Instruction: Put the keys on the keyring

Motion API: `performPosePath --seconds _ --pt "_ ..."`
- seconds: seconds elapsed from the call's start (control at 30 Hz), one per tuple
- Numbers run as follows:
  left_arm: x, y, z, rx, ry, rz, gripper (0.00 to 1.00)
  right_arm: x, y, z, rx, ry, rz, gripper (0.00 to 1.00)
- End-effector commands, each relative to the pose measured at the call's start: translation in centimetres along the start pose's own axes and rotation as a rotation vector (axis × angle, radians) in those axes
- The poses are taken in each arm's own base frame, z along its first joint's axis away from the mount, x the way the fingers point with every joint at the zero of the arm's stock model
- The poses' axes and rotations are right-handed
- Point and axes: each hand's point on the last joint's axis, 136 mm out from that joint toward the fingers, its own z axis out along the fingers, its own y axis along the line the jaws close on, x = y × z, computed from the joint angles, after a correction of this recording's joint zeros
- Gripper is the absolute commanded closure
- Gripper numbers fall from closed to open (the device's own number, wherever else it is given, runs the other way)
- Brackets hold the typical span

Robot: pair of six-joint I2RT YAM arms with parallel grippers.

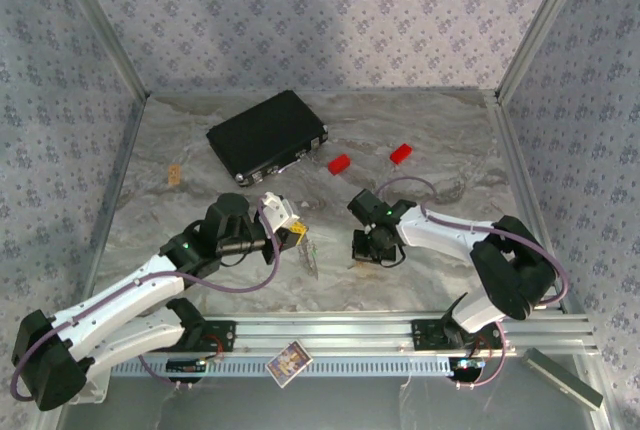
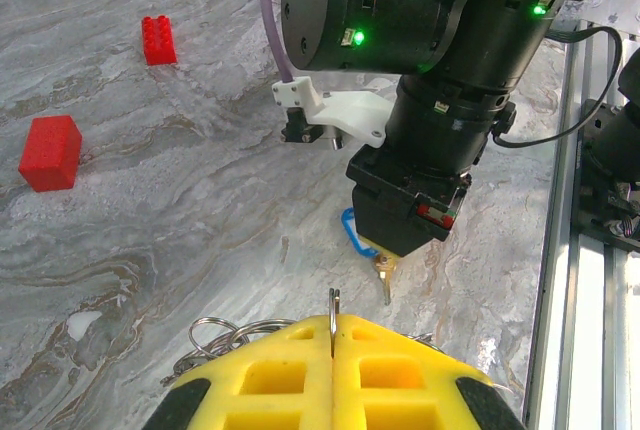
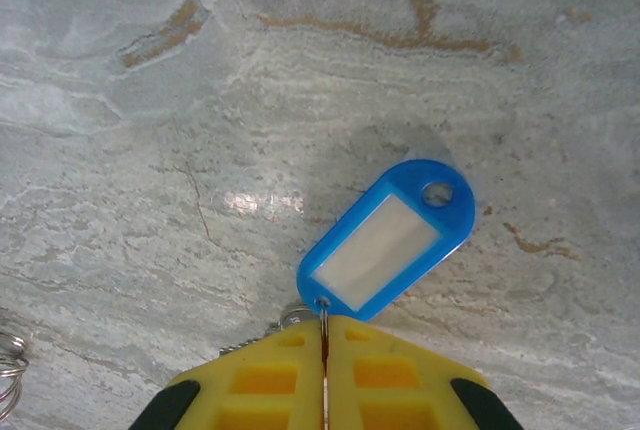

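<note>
The left gripper (image 2: 333,328) is pinched shut on a thin wire of the keyring (image 2: 215,333), whose loops spill out beside its fingers. Just beyond, the right gripper (image 3: 325,325) is closed on the blue key (image 3: 388,240) by its small ring, the tag sticking out over the table (image 3: 150,150). Farther back lie a red cube (image 2: 50,153), a red brick (image 2: 158,38) and a black case (image 1: 266,135).

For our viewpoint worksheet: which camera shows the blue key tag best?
Right wrist: the blue key tag faces the camera, label window and hole plain. Left wrist: a blue sliver beside the right claw. Top external: too small to tell.
</note>
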Motion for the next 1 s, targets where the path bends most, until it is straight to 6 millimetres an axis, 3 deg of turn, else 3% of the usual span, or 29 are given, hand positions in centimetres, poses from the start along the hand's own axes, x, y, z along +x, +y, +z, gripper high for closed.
performPosePath --seconds 0.0,0.23,0.57,0.67,0.8,0.97 --pt "-1.6 -0.4 -0.2 0.016 -0.065 0.039 1.0 0.1 -0.3 0.1 0.036 0.011 -0.013 0.87" --pt "-1.6 -0.4 -0.2 0.016 -0.064 0.04 1.0 0.1 -0.1 0.1 0.036 0.013 -0.019 0.87" --pt "-1.7 -0.4 -0.3 0.017 -0.066 0.041 1.0 0.1 -0.4 -0.6 0.056 0.004 -0.03 1.0" --pt "-1.8 -0.4 -0.3 0.014 -0.066 0.037 1.0 -1.0 0.4 -2.4 0.036 -0.086 -0.091 1.0" --pt "-1.8 -0.4 -0.3 0.015 -0.066 0.029 1.0 -2.9 1.8 -6.5 -0.023 -0.27 -0.241 1.0" --pt "-2.1 -0.3 -0.4 0.011 -0.068 0.022 1.0 -5.1 5.0 -11.7 -0.142 -0.504 -0.487 1.0"
